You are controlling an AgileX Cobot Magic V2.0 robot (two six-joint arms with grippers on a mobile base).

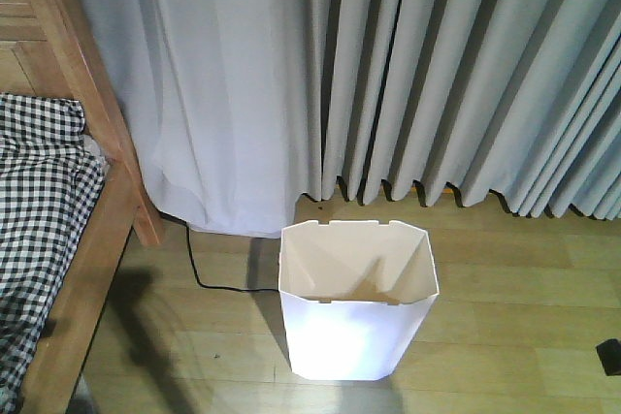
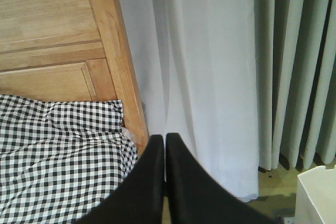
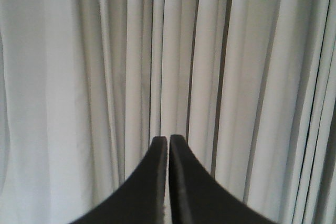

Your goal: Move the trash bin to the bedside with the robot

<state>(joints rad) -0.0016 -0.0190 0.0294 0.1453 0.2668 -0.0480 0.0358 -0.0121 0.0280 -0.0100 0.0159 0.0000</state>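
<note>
The white trash bin stands upright on the wooden floor in the front view, its cream inside empty. Its rim corner also shows low right in the left wrist view as the trash bin. The bed stands to its left, with a wooden frame and checked bedding. A gap of floor lies between bin and bed. My left gripper is shut with nothing in it, pointing past the bed post and bedding. My right gripper is shut and empty, facing the curtain. Neither arm touches the bin.
Grey pleated curtains hang behind the bin down to the floor, with a white sheer panel beside the bed. A black cable runs across the floor between bed and bin. A small black object sits at the right edge.
</note>
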